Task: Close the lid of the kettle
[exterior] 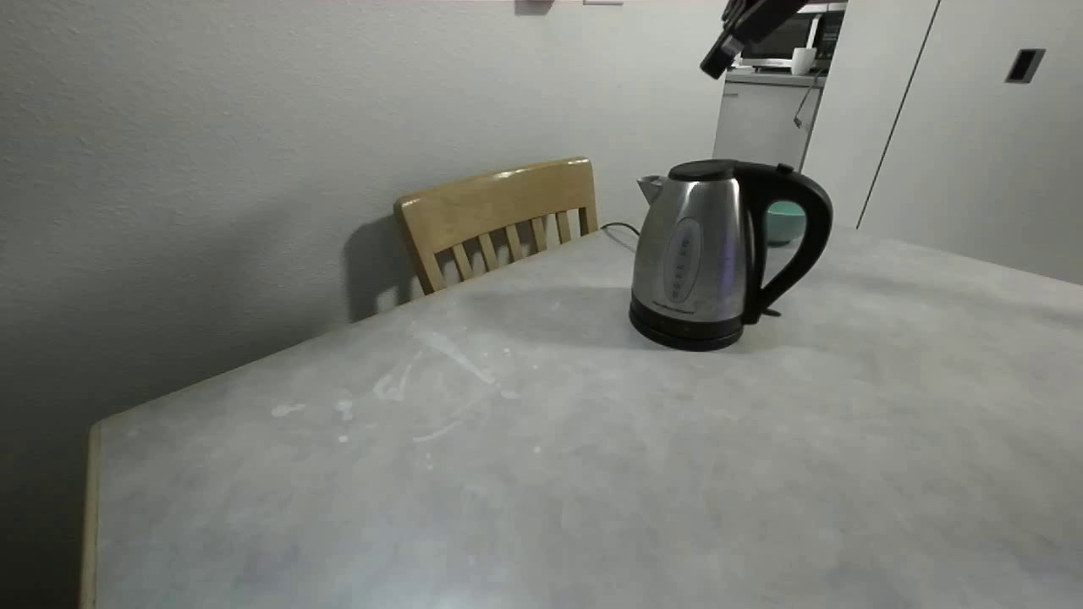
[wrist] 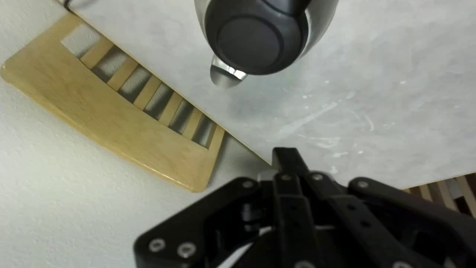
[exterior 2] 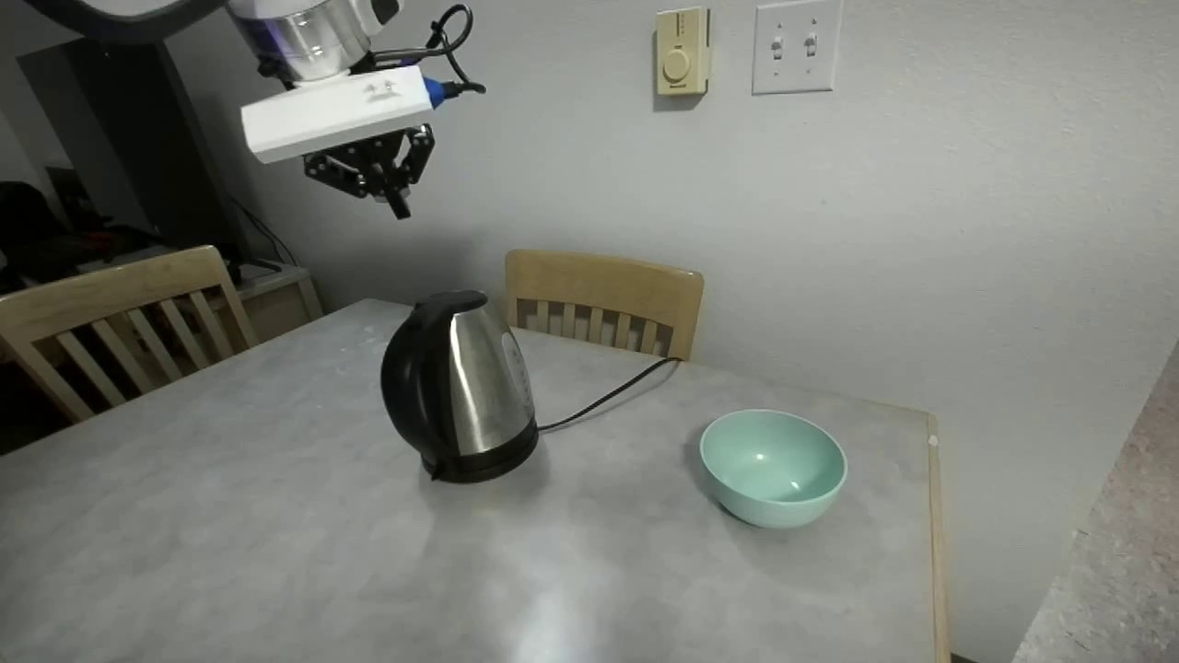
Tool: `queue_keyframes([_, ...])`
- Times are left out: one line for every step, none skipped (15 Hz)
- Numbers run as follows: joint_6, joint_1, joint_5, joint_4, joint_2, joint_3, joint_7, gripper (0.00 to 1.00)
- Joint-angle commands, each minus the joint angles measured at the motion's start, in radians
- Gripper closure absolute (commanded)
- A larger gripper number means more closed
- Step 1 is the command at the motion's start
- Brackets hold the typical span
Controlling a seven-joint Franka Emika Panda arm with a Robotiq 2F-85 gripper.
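Observation:
A silver and black kettle [exterior: 694, 254] stands upright on the grey table; it also shows in an exterior view [exterior 2: 488, 382] and in the wrist view [wrist: 322, 16]. Its black lid [exterior: 702, 171] lies flat on top and looks closed; it also shows in the wrist view [wrist: 249, 42] and in an exterior view [exterior 2: 463, 300]. The black handle [exterior: 816, 211] is on the side opposite the spout [wrist: 225, 74]. My gripper [exterior 2: 398, 204] is above the kettle and apart from it. It also shows in an exterior view [exterior: 717, 64] and in the wrist view [wrist: 290, 158]. Its fingers are together with nothing between them.
A mint-green bowl [exterior 2: 774, 470] stands on the table [exterior 2: 276, 516]. A black cord [exterior 2: 612, 396] runs from the kettle to the table edge. A wooden chair [exterior: 499, 203] stands at the wall side; another chair [exterior 2: 120, 313] is at a different edge.

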Motion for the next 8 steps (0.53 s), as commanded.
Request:
queue_keyframes([-0.115,-0.003,-0.193,-0.054,-0.102,-0.043,0.269,1.00])
queue_keyframes([-0.183,-0.001,-0.214,-0.047,-0.121,-0.051,0.326,1.00])
queue_keyframes([-0.238,0.004,-0.211,-0.038,-0.134,-0.057,0.361,1.00])
queue_keyframes([-0.294,0.009,-0.204,-0.029,-0.147,-0.064,0.390,1.00])
queue_keyframes([-0.337,0.013,-0.193,-0.024,-0.157,-0.069,0.412,1.00])
queue_keyframes([-0.364,0.016,-0.190,-0.021,-0.167,-0.073,0.435,1.00])
queue_keyframes([-0.387,0.018,-0.188,-0.018,-0.176,-0.076,0.457,1.00])
queue_keyframes([-0.399,0.021,-0.186,-0.017,-0.182,-0.080,0.473,1.00])
